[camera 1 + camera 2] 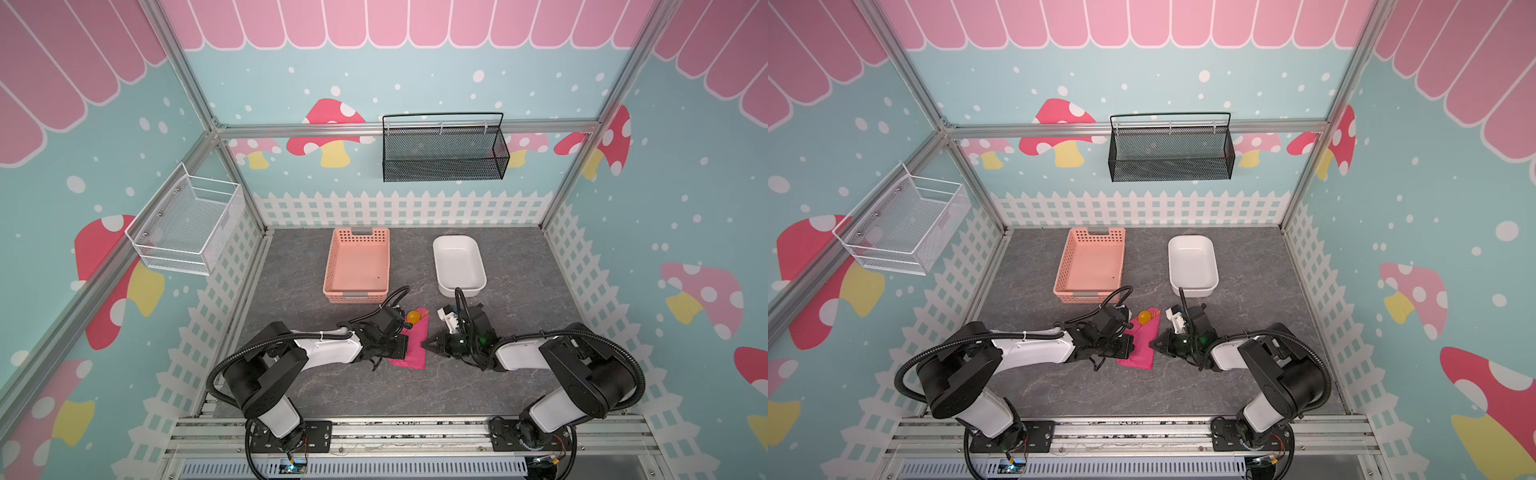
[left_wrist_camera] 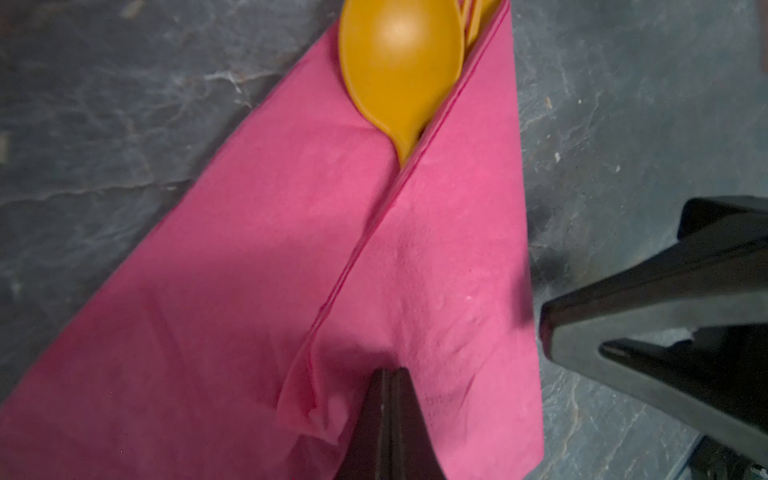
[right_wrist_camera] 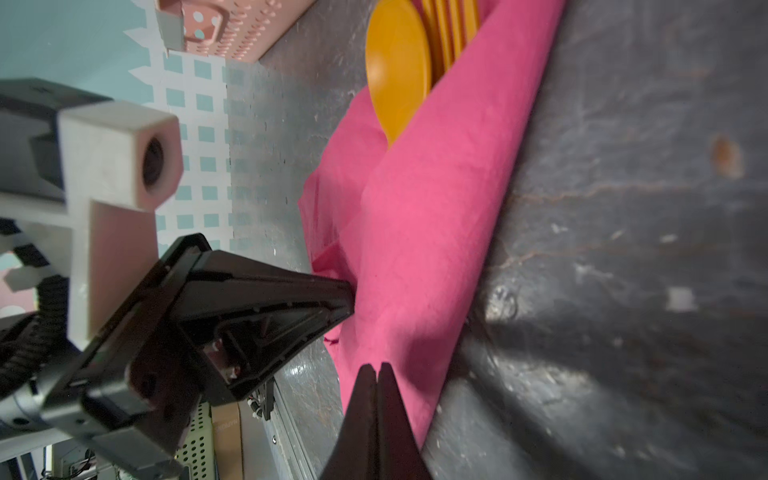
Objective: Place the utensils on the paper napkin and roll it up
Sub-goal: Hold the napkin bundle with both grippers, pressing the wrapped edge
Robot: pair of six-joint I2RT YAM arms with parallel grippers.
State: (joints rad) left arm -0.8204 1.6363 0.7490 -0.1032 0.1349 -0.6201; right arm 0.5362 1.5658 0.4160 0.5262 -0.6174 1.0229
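The hot-pink paper napkin [image 1: 415, 349] [image 1: 1140, 351] lies on the grey table between the two arms. One side is folded over the utensils [image 1: 412, 316] [image 1: 1144, 317]. Only the orange spoon bowl [image 2: 401, 70] [image 3: 397, 87] and some fork tips stick out at its far end; the handles are hidden under the fold. My left gripper [image 1: 406, 345] [image 2: 390, 372] is shut, its tip pressing on the napkin by a small crumple. From the other side, my right gripper [image 1: 424, 344] [image 3: 376, 368] is also shut, its tip at the edge of the folded napkin.
A salmon-pink perforated basket [image 1: 330, 266] and a white oval dish [image 1: 436, 266] stand behind the napkin. A black mesh basket [image 1: 444, 166] hangs on the back wall and a white wire basket [image 1: 187, 245] on the left wall.
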